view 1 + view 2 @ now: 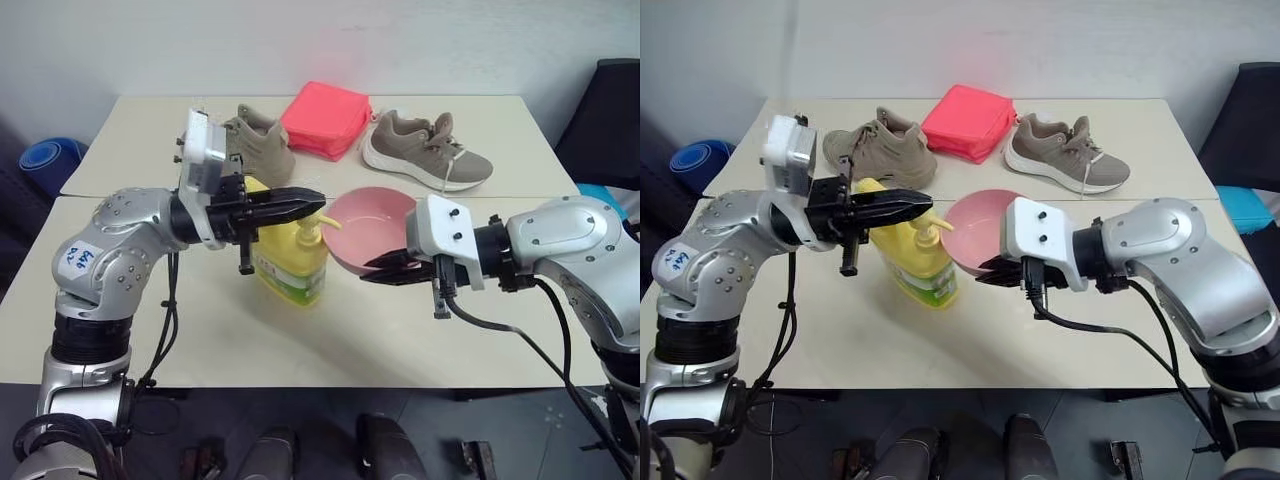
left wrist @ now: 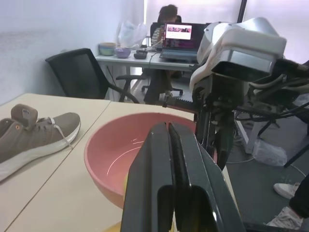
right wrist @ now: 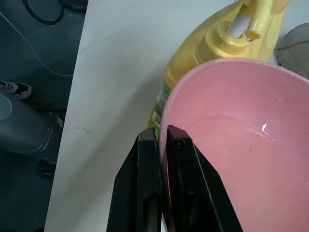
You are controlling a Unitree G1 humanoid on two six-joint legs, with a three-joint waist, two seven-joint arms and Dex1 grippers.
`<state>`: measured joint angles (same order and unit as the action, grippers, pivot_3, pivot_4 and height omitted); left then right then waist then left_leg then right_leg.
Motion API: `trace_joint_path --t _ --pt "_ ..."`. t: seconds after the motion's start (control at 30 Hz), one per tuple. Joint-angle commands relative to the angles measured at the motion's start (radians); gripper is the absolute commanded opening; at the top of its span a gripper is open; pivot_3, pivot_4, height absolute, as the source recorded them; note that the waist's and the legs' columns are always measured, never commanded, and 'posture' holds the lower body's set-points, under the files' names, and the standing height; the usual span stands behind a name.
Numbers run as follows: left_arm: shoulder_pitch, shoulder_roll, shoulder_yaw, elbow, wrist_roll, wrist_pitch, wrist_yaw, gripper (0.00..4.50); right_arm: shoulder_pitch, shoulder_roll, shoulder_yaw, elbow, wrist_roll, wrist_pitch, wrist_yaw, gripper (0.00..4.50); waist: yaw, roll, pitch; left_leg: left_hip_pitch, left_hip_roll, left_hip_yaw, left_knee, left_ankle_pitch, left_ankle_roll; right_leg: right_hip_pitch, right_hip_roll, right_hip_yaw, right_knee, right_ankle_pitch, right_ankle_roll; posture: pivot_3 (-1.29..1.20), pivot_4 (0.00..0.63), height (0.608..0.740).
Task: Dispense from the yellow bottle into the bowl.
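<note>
Yellow bottle [image 1: 290, 262] under clenched left claw [image 1: 318, 205] | right claw [image 3: 162, 140] grasping bowl [image 1: 368, 230] rim

Closed left end effector [image 2: 169, 145] before the pink bowl [image 2: 108, 159], a grey-brown shoe [image 2: 34, 137] beside it

Counted across the views: one yellow bottle [image 1: 290, 262] at the centre of the frame; one pink bowl [image 1: 366, 228] just right of it; two tan shoes, one [image 1: 262, 142] at upper centre-left and one [image 1: 427, 150] at upper centre-right; one red pouch [image 1: 326, 119] between them at top centre; two tables, the near one [image 1: 330, 340] across the middle and the far one [image 1: 500, 125] across the top; two grippers, left [image 1: 312, 203] and right [image 1: 372, 270]; one blue round thing [image 1: 50, 163] at far left.
</note>
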<state>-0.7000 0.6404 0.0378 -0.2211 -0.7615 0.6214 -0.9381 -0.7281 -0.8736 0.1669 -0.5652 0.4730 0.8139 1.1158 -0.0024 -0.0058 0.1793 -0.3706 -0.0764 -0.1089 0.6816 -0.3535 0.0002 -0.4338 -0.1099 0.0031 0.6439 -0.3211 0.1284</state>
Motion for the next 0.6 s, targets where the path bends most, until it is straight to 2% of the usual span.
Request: trace_joint_path --t 0.03,0.37,0.6 --pt "-0.004 0.014 -0.011 -0.008 0.021 0.035 0.011 0.08 -0.016 0.006 -0.001 -0.041 0.017 -0.007 -0.009 0.00 -0.001 0.000 0.000 0.000 0.000 0.000 0.000 0.000 0.000 0.000 0.000 0.000 0.000 0.000 0.000 0.00 0.150 0.740" --pt "-0.019 0.101 -0.077 0.003 0.023 0.260 0.025 0.08 -0.003 0.012 0.009 -0.041 0.016 -0.017 -0.034 0.00 0.000 0.000 -0.001 0.003 0.000 0.000 0.001 0.000 0.000 0.002 0.000 0.001 0.000 0.000 0.000 0.00 0.150 0.740" --pt "-0.014 0.096 -0.125 -0.001 0.058 0.333 0.080 0.08 0.004 0.016 0.012 -0.036 0.015 -0.025 -0.044 0.00 0.002 -0.001 -0.006 0.006 0.000 0.000 0.001 0.000 0.000 0.006 0.000 0.001 -0.001 0.000 0.000 0.00 0.150 0.740"
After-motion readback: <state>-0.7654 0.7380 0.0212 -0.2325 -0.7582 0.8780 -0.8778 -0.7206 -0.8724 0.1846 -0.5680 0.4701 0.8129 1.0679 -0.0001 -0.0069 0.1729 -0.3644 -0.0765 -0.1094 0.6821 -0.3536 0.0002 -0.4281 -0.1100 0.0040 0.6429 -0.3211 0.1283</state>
